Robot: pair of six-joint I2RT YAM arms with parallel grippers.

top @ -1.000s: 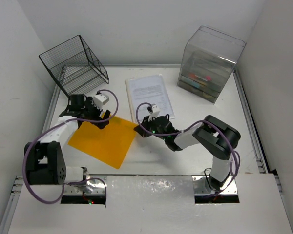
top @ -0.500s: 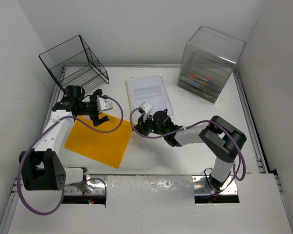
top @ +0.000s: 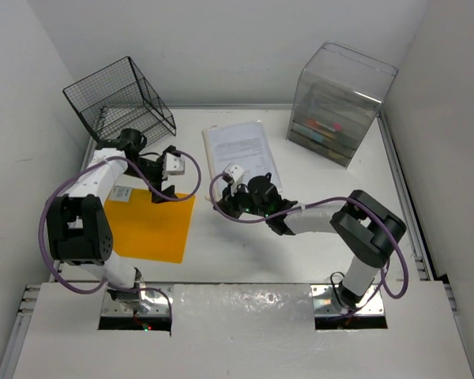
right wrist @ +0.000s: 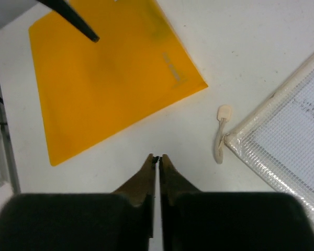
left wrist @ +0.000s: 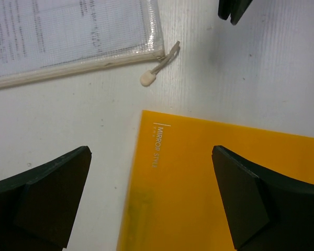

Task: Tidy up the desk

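Note:
The white desk (top: 324,221) holds a flat orange folder (top: 146,225) at the front left. My left gripper (top: 158,183) hangs open just above the folder's far right corner, with nothing between its fingers. In the left wrist view the left gripper (left wrist: 152,193) spans the folder's (left wrist: 225,188) printed edge. My right gripper (top: 227,208) is shut and empty. It sits low over bare desk between the folder and a mesh zip pouch of papers (top: 241,154). In the right wrist view the shut right gripper (right wrist: 157,157) points toward the folder (right wrist: 110,78), and the pouch's zip pull (right wrist: 222,130) lies to its right.
A black wire rack (top: 122,103) stands tilted at the back left corner. A clear plastic drawer box (top: 340,103) stands at the back right. A small white card (top: 120,193) lies by the folder's far left corner. Silver rails (top: 403,197) edge the desk.
The orange folder has slid left and turned square to the desk edge. My left gripper has opened fully and swung slightly back-right. My right gripper has moved slightly left, still shut.

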